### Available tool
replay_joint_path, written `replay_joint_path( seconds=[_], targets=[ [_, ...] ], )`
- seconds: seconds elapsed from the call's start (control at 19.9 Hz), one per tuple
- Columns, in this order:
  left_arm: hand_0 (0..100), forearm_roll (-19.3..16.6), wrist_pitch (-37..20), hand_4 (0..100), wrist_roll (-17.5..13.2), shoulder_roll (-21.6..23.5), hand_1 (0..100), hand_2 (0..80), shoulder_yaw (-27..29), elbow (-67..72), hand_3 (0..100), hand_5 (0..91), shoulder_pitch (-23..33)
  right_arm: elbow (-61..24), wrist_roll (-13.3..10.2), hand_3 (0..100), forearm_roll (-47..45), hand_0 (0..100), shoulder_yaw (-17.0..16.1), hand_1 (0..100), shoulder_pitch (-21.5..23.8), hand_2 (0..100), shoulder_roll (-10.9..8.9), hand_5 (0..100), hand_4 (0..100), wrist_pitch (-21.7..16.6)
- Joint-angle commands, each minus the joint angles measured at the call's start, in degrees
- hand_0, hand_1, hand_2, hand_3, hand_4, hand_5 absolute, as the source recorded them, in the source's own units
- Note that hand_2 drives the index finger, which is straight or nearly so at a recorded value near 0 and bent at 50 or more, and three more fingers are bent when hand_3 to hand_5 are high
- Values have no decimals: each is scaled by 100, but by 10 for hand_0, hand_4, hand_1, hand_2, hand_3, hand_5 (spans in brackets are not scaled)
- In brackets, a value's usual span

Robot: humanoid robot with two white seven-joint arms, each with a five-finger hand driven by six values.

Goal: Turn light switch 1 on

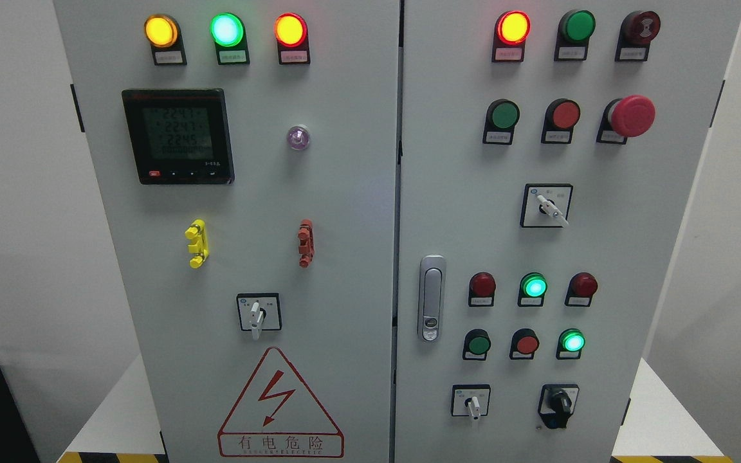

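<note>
Neither of my hands shows; before me stands the grey metal 2-door control cabinet [357, 257], its white-handled rotary selector switch [255, 316] pointing down.

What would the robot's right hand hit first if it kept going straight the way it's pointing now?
That can't be judged: neither hand shows in the head view, so no pointing direction is visible. The only thing ahead of the camera is the grey electrical cabinet, with its lamps, buttons and rotary switches.

Plain white walls [17, 193] behind
</note>
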Motion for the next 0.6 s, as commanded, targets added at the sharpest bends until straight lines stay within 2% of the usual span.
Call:
replay_joint_path(
  seconds=[0.0,0.25,0.4,0.55],
  targets=[
    [264,-7,-38,0,-11,6,0,0,-47,-134,0,0,165,0,1,0,0,0,-7,0,0,0,2,0,0,-2],
    [265,-77,-29,0,-239,76,0,0,-47,-1364,0,0,736,0,1,0,0,0,2,0,0,0,2,0,0,-2],
    [262,-323,-108,0,-239,85,0,0,-21,-1811,0,0,771,0,1,0,0,0,-7,0,0,0,2,0,0,-2],
    [261,-332,-126,16,-283,163,0,0,111,-2970,0,0,1236,0,1,0,0,0,2,0,0,0,2,0,0,-2]
  ],
)
